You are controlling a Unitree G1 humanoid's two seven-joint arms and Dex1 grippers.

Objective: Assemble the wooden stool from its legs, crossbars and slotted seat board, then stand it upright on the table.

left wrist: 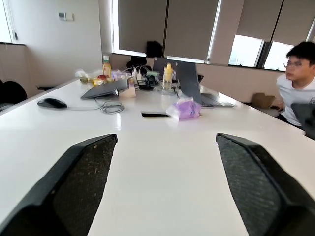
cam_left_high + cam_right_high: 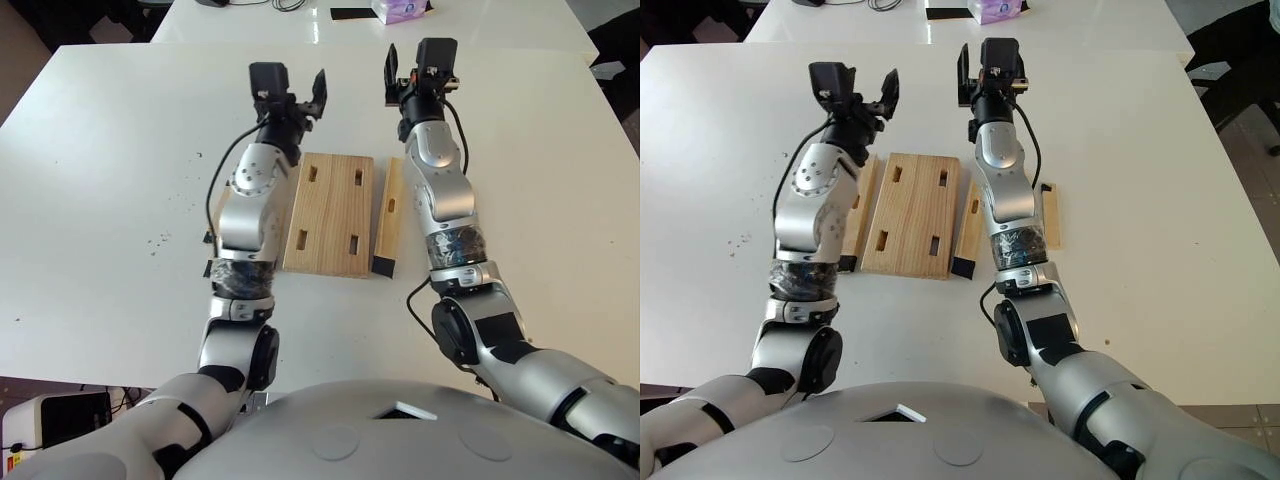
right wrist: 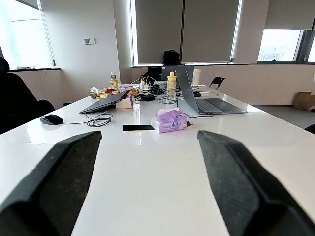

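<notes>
Nearer to me than my left gripper (image 2: pixel 295 95) and right gripper (image 2: pixel 412 75), both released, the pale seat board (image 2: pixel 330 212) lies flat, four slots up.

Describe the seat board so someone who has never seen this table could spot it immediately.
Start at the big white table and look to its middle, where pale wooden parts lie flat. The seat board is the wide rectangular panel among them; unlike the narrow strips beside it, it has four small rectangular slots.
</notes>
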